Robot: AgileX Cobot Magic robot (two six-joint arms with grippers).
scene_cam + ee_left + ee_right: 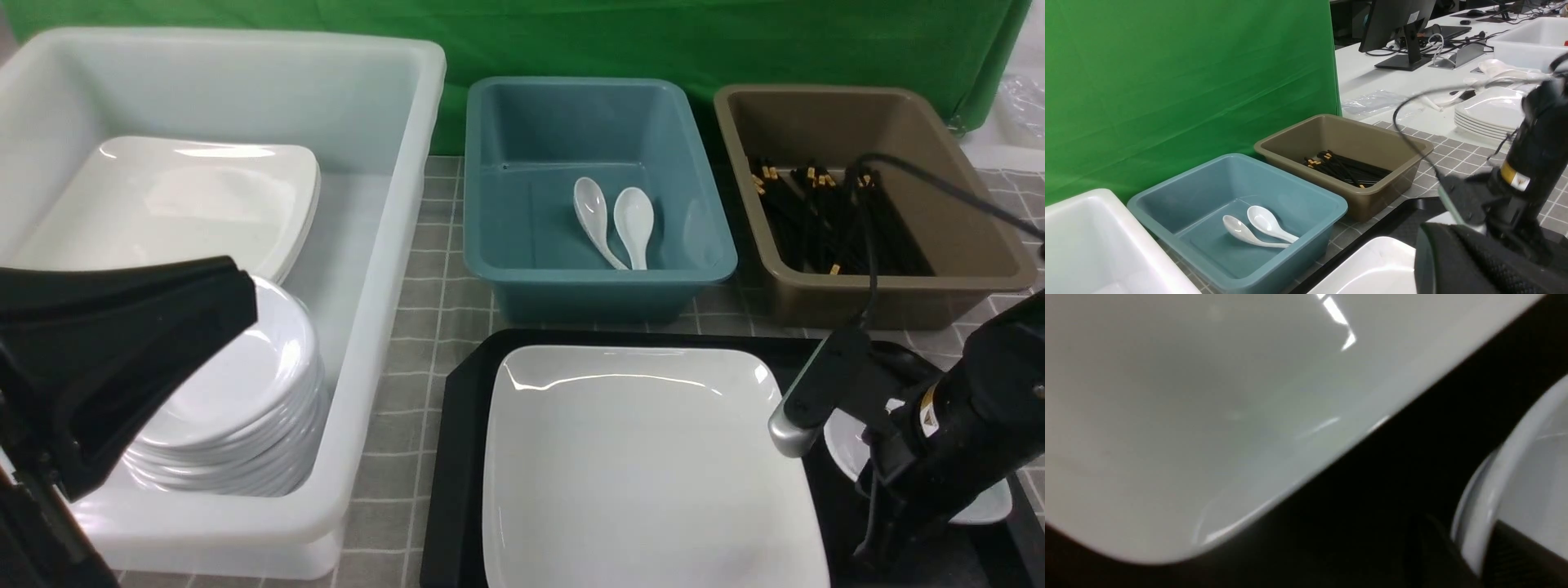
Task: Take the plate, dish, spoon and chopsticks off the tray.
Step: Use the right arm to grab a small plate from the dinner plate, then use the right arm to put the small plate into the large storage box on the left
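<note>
White tub [384, 269], far left: holds big plates [188, 196] at the back and a stack of small dishes [245, 408] in front.

Tray [461, 457], centre and near. The plate [637, 465] fills most of its visible floor.

Teal tub [522, 220] behind the tray holds two spoons [612, 216]. The brown tub [898, 304] to its right holds chopsticks [824, 220]. You see neither sort on the visible part of the tray.

The dish [841, 445] sits on the tray just beside the plate's right edge, a strip of black between them. It is mostly hidden under your right arm.

Right gripper [886, 523]: low over the dish. In the right wrist view a dark textured pad [1523, 555] lies against the inner side of the dish's rim, with a dim dark shape on the outer side. The rim appears to run between the jaws. Too blurred to tell whether they are pinching it.

Left gripper [241, 294]: jaws pressed together, holding nothing, raised over the white tub and well apart from the tray.

The dish is round, so no long axis to line up with; grip across the rim. Your right arm is much the nearer. Likely destination is the dish stack, across the plate on your left, so expect a long carry or a handover.
</note>
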